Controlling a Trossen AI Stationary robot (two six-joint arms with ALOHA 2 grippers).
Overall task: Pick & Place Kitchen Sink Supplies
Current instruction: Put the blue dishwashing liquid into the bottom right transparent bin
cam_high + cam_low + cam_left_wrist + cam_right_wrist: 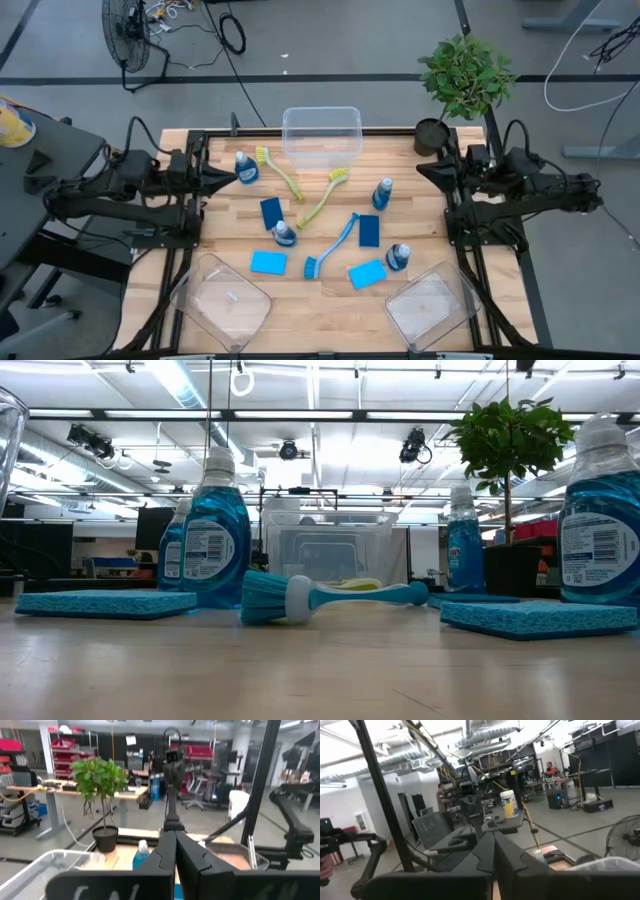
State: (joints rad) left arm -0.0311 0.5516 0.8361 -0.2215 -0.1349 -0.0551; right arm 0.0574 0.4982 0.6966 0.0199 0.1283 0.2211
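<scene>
High view: four soap bottles (pixel 247 168), four sponges (pixel 268 262), three dish brushes (pixel 330 247) scattered mid-desk (pixel 330 320). Left tool (pixel 228 178) at left edge, right tool (pixel 425 168) at right edge; both closed, empty.

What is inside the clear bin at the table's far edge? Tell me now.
Nothing shows inside the clear bin: from above, only bare wood through its floor. At table height, the blue brush covers its lowest part.

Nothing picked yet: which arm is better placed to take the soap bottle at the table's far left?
Left, probably. The bottle stands just off the left gripper; the right gripper is parked across the table. Both are shut.
</scene>
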